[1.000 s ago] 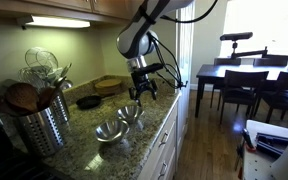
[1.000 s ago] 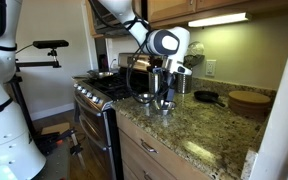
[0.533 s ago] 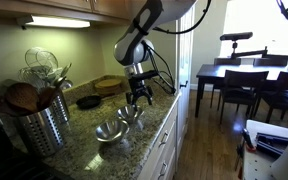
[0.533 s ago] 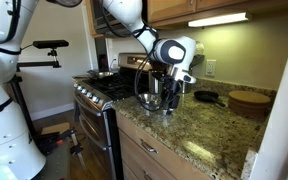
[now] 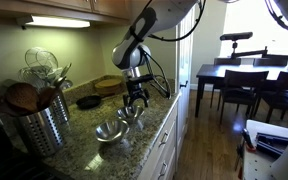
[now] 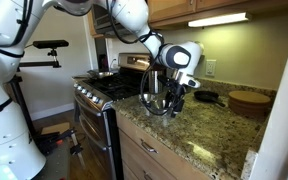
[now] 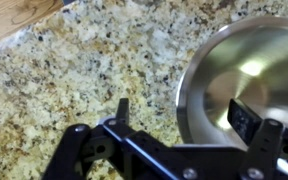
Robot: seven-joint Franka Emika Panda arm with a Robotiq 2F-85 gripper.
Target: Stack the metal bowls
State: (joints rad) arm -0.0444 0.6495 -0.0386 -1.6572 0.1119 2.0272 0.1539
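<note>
Two shiny metal bowls stand side by side on the granite counter near its front edge: the nearer bowl point(image 5: 108, 131) and the farther bowl point(image 5: 131, 117). My gripper point(image 5: 134, 100) hangs just above the farther bowl, open. In the wrist view the gripper point(image 7: 184, 114) straddles that bowl's point(image 7: 246, 70) left rim: one finger point(image 7: 122, 108) is over the granite outside the rim and the other finger's pad point(image 7: 246, 118) is over the bowl's inside. Nothing is held. In an exterior view the gripper point(image 6: 176, 98) and its cables partly hide the bowls.
A tall perforated steel utensil cylinder point(image 5: 44, 125) stands further along the counter. A small black pan point(image 5: 87, 101) and a wooden board point(image 5: 109, 84) lie behind the bowls. The stove point(image 6: 102, 90) adjoins the counter. The counter's front edge point(image 5: 159, 125) runs close beside the bowls.
My gripper has come down and moved towards the bowls, from a little higher to just over the farther bowl's rim. The bowls have not moved.
</note>
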